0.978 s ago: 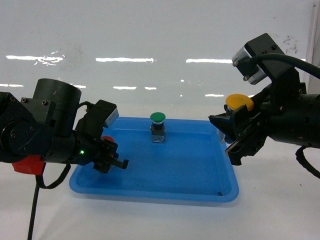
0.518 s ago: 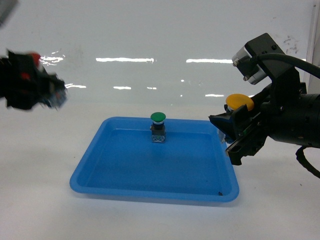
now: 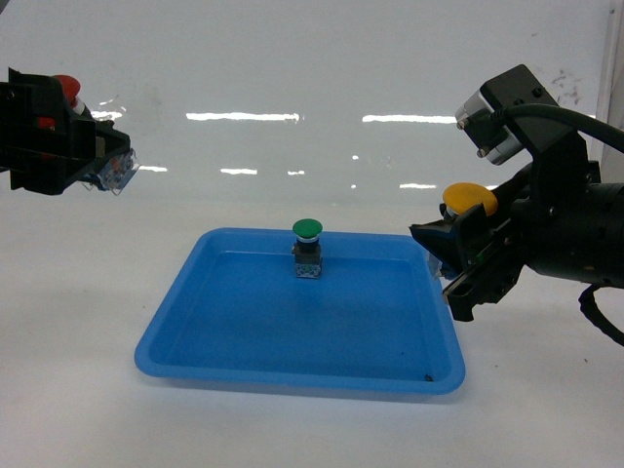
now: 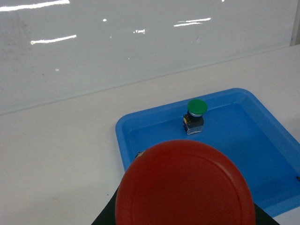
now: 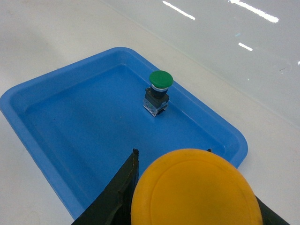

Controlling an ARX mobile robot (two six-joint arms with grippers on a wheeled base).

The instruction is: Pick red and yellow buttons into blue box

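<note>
My left gripper (image 3: 97, 156) hangs high at the far left, shut on the red button (image 3: 65, 86). That button's red cap (image 4: 185, 185) fills the bottom of the left wrist view and hides the jaws. At the right edge of the shallow tray, my right gripper (image 3: 453, 258) is shut on the yellow button (image 3: 468, 198). The yellow cap (image 5: 194, 190) sits between the black fingers (image 5: 117, 187) in the right wrist view. The blue box is out of view.
A shallow blue tray (image 3: 292, 366) lies on the white table in the middle, also seen as the tray (image 4: 123, 136) and the tray (image 5: 28, 101). A green-capped button (image 3: 307, 230) stands upright near its far side, green cap (image 4: 197, 107) and green cap (image 5: 161, 79).
My left arm has lifted from the tray's left edge to the upper left, carrying the red button. The right arm with the yellow button has stayed put.
</note>
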